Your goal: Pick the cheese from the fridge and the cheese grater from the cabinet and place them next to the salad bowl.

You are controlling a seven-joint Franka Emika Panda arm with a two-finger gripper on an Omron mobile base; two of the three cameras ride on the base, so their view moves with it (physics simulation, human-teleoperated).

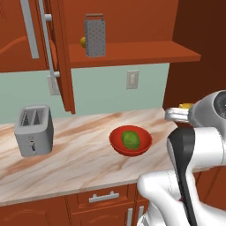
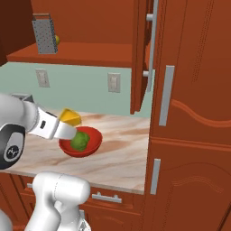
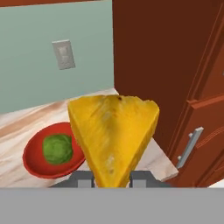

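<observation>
Yellow cheese (image 3: 114,135) wedge clamped in the gripper (image 3: 112,178), red salad bowl (image 3: 37,164) with green leafy ball (image 3: 57,148) at left on marble tabletop (image 3: 26,120), wall outlet (image 3: 64,54) behind

On the worktop (image 1: 84,163) we find the salad bowl (image 1: 130,140) toward the right end, midway between front edge and back wall, with the toaster (image 1: 34,130) well apart at the left. Above, we see the cheese grater (image 1: 95,35) upright on the open cabinet (image 1: 132,53) shelf, a small fruit (image 1: 82,42) just behind it. The cheese (image 3: 113,135) sits between the gripper (image 3: 112,178) fingers, in the air to the bowl's right.
</observation>
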